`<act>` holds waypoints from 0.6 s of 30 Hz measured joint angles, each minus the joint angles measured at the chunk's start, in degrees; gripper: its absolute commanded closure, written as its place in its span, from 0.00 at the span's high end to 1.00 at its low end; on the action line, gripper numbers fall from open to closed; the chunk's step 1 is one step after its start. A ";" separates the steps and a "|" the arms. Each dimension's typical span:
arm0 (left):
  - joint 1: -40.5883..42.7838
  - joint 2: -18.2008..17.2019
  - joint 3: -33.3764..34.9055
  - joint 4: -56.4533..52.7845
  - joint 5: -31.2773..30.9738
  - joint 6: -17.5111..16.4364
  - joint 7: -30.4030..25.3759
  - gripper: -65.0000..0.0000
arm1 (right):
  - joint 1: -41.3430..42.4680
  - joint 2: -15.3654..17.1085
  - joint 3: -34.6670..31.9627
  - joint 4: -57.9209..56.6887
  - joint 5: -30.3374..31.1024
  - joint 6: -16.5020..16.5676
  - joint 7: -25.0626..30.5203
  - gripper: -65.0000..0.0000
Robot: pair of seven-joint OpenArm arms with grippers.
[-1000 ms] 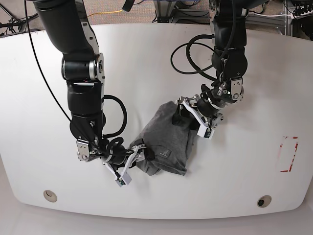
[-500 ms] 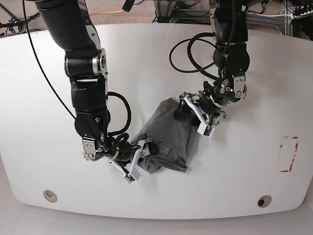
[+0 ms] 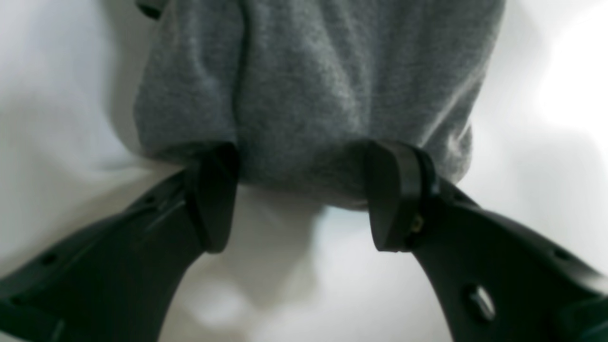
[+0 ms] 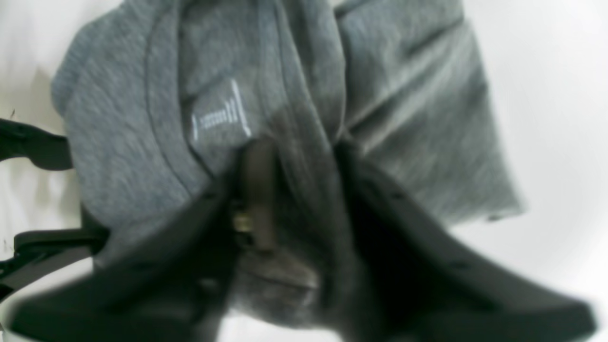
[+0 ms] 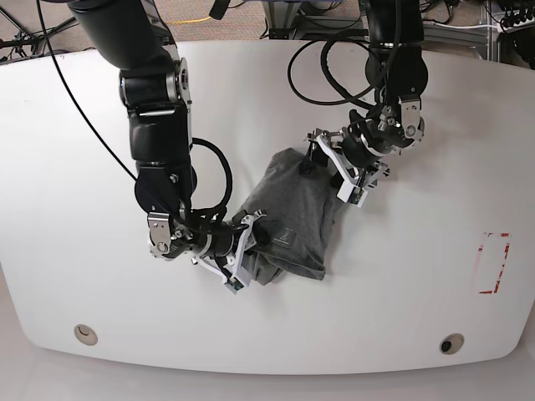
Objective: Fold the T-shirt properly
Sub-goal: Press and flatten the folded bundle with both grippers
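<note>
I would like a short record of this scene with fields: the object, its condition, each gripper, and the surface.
object: grey T-shirt
condition: bunched and partly folded, neck label facing up
left gripper: open, fingers on either side of a shirt edge, not closed on it
right gripper: fingers closing on a fold of cloth near the neckline
surface: white table

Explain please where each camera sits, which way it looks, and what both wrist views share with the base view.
Base: above the table, looking down; both arms, T-shirt between them.
Left wrist: on the left arm, looking past the left gripper, whose open jaws straddle the shirt's edge.
Right wrist: on the right arm, looking past the right gripper, whose jaws are closing on a fold near the neck label.
Shared: all three show the T-shirt.
</note>
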 measured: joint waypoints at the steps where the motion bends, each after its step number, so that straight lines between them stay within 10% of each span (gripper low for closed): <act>1: 0.50 0.00 0.00 0.81 0.02 -0.02 0.92 0.60 | -0.35 0.00 0.00 1.60 0.00 0.02 -0.76 0.02; 18: 5.53 -0.15 1.11 20.02 -5.25 -0.24 10.01 0.60 | -4.48 1.07 0.11 18.80 0.63 0.28 -7.93 0.00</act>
